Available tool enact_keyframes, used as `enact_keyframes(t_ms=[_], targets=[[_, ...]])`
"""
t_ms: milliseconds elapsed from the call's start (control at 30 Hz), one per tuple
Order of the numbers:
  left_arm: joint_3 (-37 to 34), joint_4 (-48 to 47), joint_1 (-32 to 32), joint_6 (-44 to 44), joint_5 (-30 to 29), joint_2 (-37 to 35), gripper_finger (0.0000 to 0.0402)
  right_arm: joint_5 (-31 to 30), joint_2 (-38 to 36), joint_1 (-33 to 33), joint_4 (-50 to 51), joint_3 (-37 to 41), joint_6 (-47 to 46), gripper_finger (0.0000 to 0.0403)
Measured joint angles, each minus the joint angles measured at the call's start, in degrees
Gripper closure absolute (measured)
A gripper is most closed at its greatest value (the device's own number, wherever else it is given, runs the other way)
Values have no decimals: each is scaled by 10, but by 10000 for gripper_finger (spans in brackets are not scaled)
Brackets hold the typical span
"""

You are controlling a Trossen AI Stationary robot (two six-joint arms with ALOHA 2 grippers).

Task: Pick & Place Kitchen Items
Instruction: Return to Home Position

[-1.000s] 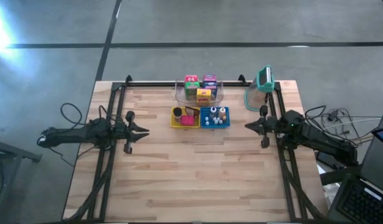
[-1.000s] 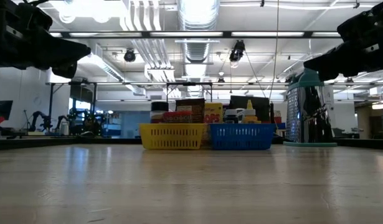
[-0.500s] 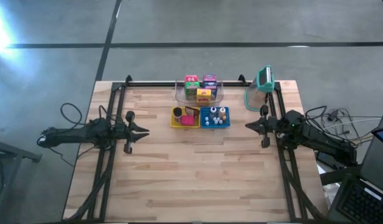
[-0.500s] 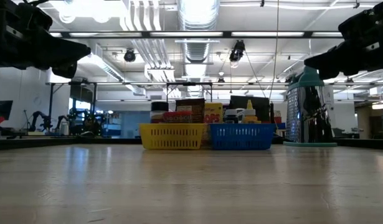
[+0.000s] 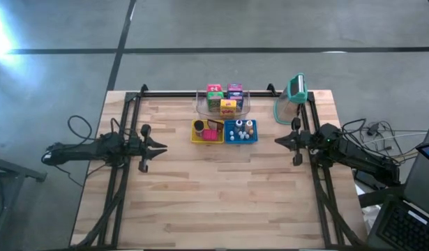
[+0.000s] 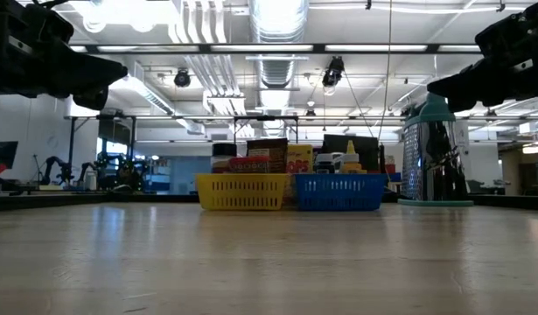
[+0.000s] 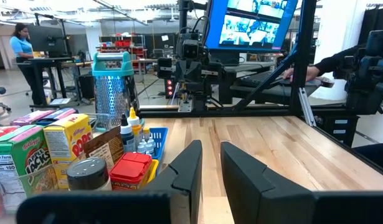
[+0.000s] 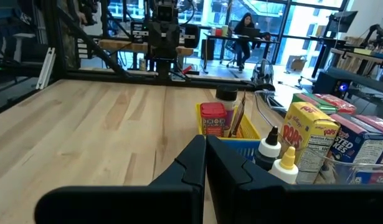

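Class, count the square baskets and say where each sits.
2. The yellow basket sits toward the far edge of the table; the blue basket stands beside it, on the right arm's side.

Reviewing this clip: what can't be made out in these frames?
High view: the pieces in the yellow basket and blue basket are too small to tell apart.
Low view: the basket walls hide anything lying low inside; the top edge cuts off the left gripper and right gripper.
Left wrist view: the picture edge cuts off the green carton.
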State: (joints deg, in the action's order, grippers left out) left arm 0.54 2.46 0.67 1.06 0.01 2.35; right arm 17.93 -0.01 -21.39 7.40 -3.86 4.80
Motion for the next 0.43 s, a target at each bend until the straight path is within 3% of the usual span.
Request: enact_keyframes(t_ms=[433], targets=[[0,0,0,0,0,0,337,0,0,0,0,0,-1,394]])
